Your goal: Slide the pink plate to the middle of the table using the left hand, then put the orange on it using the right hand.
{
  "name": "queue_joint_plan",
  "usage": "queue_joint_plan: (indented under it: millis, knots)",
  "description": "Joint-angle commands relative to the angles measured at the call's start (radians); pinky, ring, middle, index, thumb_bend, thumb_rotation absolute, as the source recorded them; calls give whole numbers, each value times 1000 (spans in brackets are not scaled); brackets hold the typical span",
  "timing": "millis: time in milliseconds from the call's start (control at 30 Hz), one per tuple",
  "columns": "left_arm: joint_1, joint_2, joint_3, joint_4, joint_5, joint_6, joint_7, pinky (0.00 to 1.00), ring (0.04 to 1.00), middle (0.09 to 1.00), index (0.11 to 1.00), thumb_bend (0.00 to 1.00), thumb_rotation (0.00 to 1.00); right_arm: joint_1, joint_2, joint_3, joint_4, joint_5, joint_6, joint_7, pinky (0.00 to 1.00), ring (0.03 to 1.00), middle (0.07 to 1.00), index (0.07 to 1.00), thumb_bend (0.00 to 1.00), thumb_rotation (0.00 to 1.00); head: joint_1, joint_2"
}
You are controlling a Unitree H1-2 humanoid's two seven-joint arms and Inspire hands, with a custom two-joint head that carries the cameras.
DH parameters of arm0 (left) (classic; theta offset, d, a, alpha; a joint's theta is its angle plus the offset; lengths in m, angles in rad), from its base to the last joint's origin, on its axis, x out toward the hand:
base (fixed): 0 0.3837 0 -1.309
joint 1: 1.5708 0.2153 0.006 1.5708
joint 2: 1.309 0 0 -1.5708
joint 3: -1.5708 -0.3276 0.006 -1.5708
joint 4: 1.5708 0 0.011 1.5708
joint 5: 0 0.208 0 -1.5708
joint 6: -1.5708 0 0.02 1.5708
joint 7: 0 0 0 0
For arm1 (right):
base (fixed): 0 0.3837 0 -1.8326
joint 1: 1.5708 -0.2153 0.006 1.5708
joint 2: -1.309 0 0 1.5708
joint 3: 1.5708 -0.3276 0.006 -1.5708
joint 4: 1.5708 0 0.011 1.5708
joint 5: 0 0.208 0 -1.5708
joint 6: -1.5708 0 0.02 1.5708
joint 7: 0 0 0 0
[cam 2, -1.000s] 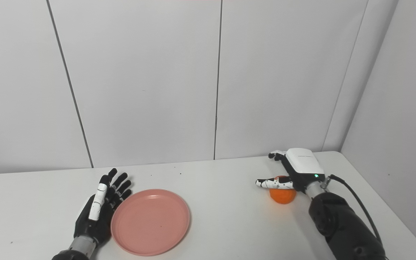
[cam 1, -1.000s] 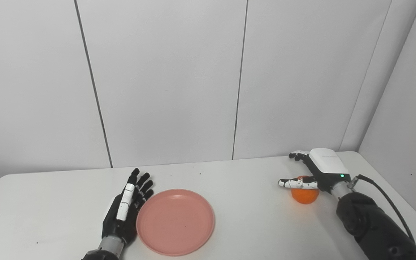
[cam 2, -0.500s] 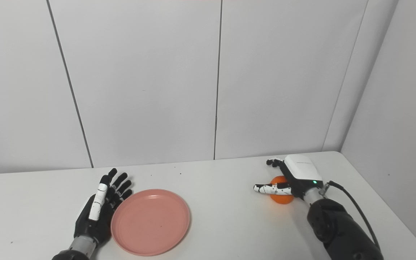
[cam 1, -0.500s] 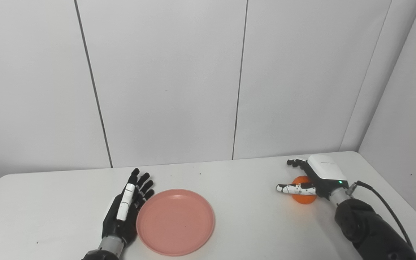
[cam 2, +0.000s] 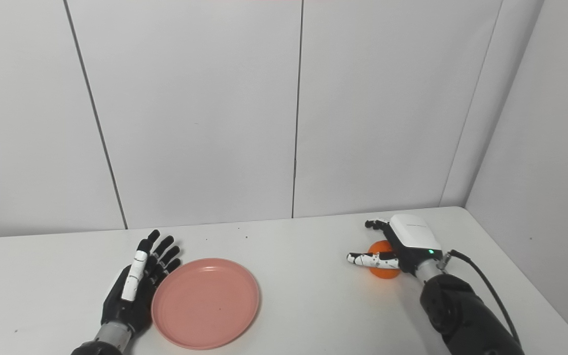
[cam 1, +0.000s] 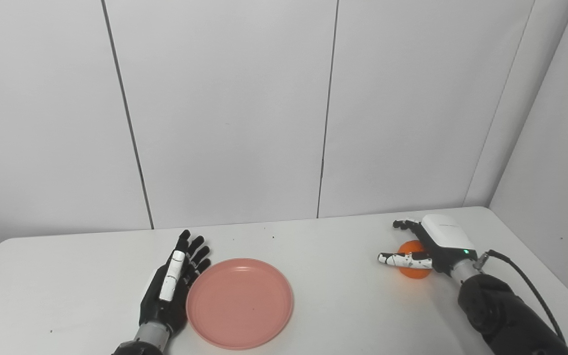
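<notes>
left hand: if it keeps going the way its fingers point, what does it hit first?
Probably nothing on the table. The left hand points toward the back wall; the plate lies beside it, off that line.

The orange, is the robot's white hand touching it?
Cannot tell. In both eye views the right hand sits over the orange, thumb across its front, fingers spread, but neither shows plain contact or a gap.

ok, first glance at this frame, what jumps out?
The pink plate near the table's front edge, left of centre, with the left hand on its edge and open against its left rim. Far right, the orange sits on the table under the right hand, whose fingers are spread around it but not closed.
</notes>
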Motion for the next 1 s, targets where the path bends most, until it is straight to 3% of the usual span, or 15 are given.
queue_joint_plan:
  millis: [0, 267, 733, 967]
  knots:
    - [18, 0, -7, 4, 7, 53, 12, 956, 945, 951, 1000, 784, 707, -18, -22, -12, -24, 4, 35, -13, 717, 760, 774, 756, 738, 779, 1, 2]
    - [22, 0, -9, -5, 12, 58, 21, 952, 937, 946, 1000, 788, 707, -13, -19, -8, -14, -3, 41, -23, 724, 748, 764, 753, 735, 781, 2, 5]
    - [25, 2, -8, -14, 4, 72, 16, 965, 933, 947, 1000, 795, 702, 1, -14, -8, 25, 30, 17, -49, 517, 633, 706, 734, 723, 757, 3, 11]
    - [24, 3, -9, -11, 9, 68, 17, 960, 927, 938, 1000, 809, 699, -1, -9, -6, 45, 49, 4, -74, 506, 596, 663, 686, 695, 643, 3, 11]
